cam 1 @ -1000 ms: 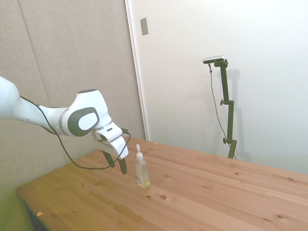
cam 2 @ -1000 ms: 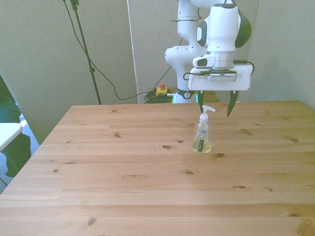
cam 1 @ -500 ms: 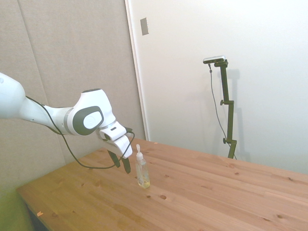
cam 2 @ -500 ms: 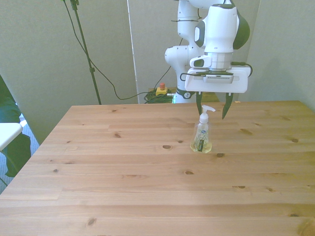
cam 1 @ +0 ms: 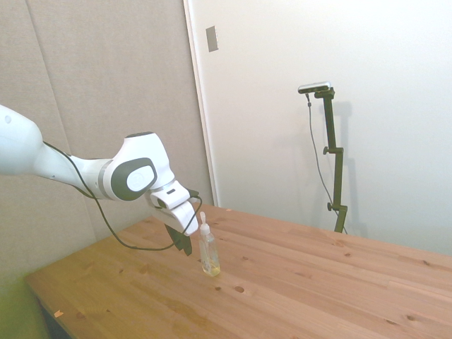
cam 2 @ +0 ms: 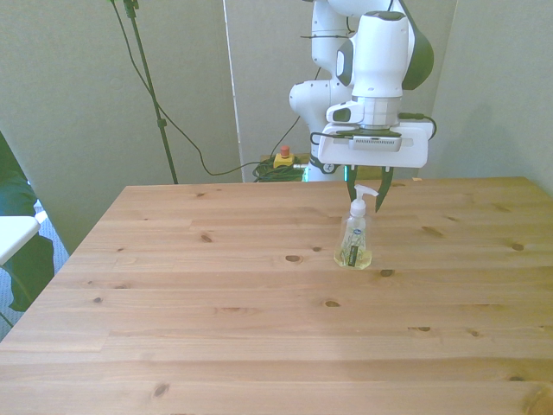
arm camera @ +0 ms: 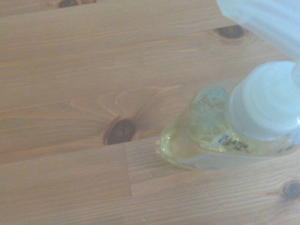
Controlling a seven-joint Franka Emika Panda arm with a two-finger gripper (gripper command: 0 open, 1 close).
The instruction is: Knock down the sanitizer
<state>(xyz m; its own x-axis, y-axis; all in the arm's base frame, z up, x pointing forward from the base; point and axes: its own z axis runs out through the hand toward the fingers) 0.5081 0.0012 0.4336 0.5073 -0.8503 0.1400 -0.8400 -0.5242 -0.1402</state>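
Since a second ago our gripper (cam 2: pixel 367 192) has slid toward the front view's left and narrowed its fingers; they now sit behind the white nozzle cap on the sanitizer (cam 2: pixel 354 238). Fingers are parted with nothing grasped, and we can't tell whether either one touches the cap.

The sanitizer hasn't budged: upright on the table (cam 2: pixel 216 328), right of centre in the front view, yellowish liquid at its base. In the side view the gripper (cam 1: pixel 185 244) hangs just beside the bottle's upper half. We read this as lined up for the push; the knock itself is not yet done.

Count: one arm, one gripper, one sanitizer (arm camera: pixel 225 129), one table.
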